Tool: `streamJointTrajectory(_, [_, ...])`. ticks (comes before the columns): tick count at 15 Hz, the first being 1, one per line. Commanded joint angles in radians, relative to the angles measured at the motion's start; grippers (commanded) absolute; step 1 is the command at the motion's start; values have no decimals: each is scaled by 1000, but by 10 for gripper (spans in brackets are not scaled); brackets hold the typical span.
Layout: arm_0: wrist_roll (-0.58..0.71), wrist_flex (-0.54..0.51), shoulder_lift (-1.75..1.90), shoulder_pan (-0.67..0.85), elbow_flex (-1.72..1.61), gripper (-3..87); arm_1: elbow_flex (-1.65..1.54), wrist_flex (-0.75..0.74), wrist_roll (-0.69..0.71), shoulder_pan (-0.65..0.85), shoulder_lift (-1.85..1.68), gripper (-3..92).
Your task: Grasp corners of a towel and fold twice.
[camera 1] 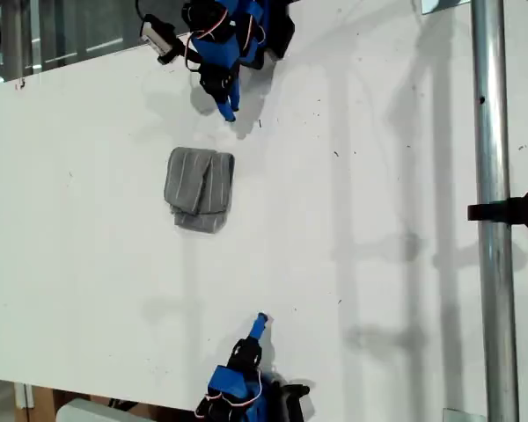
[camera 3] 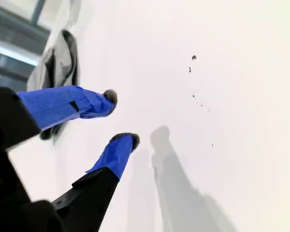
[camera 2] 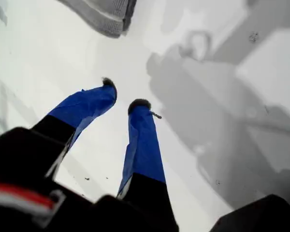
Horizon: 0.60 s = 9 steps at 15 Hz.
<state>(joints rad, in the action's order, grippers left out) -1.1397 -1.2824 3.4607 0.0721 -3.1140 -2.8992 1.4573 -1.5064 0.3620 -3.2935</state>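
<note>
Both grippers w/ jaws apart, holding nothing. My first gripper (camera 2: 123, 96) hovers over bare table (camera 1: 378, 220); the towel (camera 2: 104, 14) sits just ahead of its tips, already bunched into a small folded stack. My second gripper (camera 3: 120, 116) is well apart from the towel (camera 3: 55, 72). Judging by the stack, folds look done; if tidying, I'd approach low and pinch one top-layer corner only.
</note>
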Motion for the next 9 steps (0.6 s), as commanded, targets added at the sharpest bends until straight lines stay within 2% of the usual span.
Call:
streamJointTrajectory(1, [190, -3, 8, -6, -6, 120, 9, 8, 9, -78, 6, 125])
streamJointTrajectory(9, [190, -3, 8, -3, -6, 120, 9, 8, 9, -129, 6, 125])
